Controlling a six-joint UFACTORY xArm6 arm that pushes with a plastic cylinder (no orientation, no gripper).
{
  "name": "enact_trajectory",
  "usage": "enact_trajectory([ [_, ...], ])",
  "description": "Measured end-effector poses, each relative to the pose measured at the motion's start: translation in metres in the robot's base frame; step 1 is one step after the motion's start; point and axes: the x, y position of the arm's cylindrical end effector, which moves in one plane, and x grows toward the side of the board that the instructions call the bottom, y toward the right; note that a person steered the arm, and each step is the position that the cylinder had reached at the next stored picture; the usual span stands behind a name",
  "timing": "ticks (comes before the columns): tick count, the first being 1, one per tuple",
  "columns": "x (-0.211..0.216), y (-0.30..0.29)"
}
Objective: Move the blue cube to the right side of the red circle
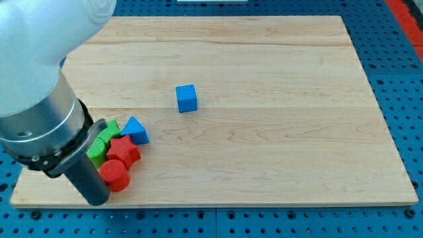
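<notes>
A blue cube [187, 98] sits alone near the middle of the wooden board [277, 132]. A red circle (cylinder) [115, 174] lies at the view's bottom left, in a cluster of blocks. My tip [96, 200] is at the lower end of the dark rod, at the bottom left of the board, touching or just left of the red circle. The blue cube is far up and to the right of the tip. The arm's body hides the board's left part.
The cluster by the red circle holds a red star-like block [125, 151], a blue triangle [136, 129] and two green blocks [100, 147] partly hidden by the rod. A blue pegboard table [396, 99] surrounds the board.
</notes>
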Motion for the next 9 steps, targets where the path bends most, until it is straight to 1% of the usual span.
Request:
enact_trajectory([
  [2, -0.004, 0.003],
  [3, 0.003, 0.016],
  [4, 0.004, 0.113],
  [5, -0.038, 0.157],
  [6, -0.111, 0.142],
  [7, -0.178, 0.145],
  [8, -0.225, 0.119],
  [9, -0.242, 0.089],
])
